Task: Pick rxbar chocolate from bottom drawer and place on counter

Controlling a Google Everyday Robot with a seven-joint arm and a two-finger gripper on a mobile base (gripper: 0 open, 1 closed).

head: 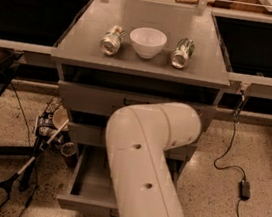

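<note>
The bottom drawer (89, 179) stands pulled open, and the robot's white arm (145, 152) bends down across its middle and right side. The gripper is hidden behind that arm, so I cannot tell whether it is open or closed. The rxbar chocolate cannot be seen either. On the surface (148, 19), towards the front edge, a white bowl (147, 42) sits between two cans (112, 40) lying on their sides.

Dim warm light from above, shadow under the counter (149, 16); gripper fingers hidden behind the arm (141, 177)
</note>
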